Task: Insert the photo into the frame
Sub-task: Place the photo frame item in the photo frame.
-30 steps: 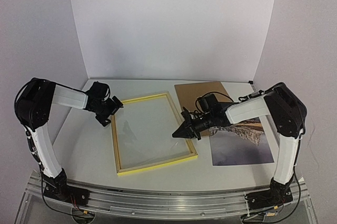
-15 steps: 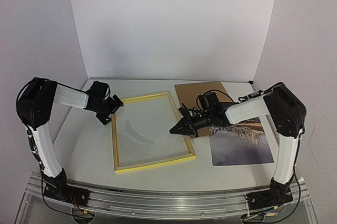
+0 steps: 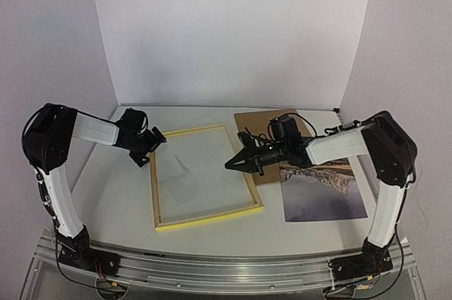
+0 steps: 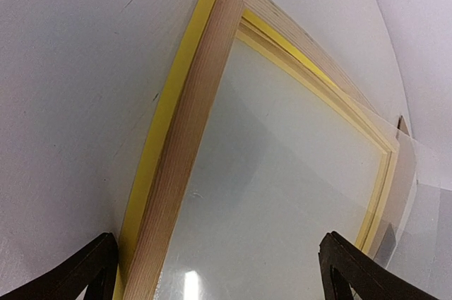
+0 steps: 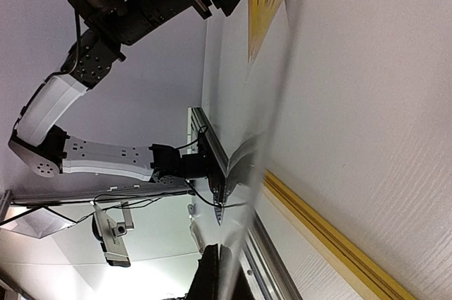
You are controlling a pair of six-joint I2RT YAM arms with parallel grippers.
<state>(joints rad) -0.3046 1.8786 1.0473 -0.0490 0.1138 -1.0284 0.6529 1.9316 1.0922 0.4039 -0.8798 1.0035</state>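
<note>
The frame (image 3: 207, 218), yellow-edged, lies flat at the table's middle-left. My right gripper (image 3: 230, 166) is shut on the right edge of its clear pane (image 3: 198, 173) and holds that edge tilted up above the frame's right rail. In the right wrist view the pane (image 5: 272, 102) runs edge-on out of the gripper (image 5: 226, 272), above the yellow frame (image 5: 318, 222). My left gripper (image 3: 157, 139) stands open at the frame's far left corner, its fingers either side of the left rail (image 4: 191, 138). The photo (image 3: 325, 187) lies picture-up to the right of the frame.
A brown backing board (image 3: 261, 122) lies behind the right gripper, partly under the photo. White walls close the back and both sides. The left arm (image 5: 141, 3) shows across the right wrist view.
My right gripper has risen and moved a little back and left, tipping the pane's right edge higher off the frame. The left arm has stayed put.
</note>
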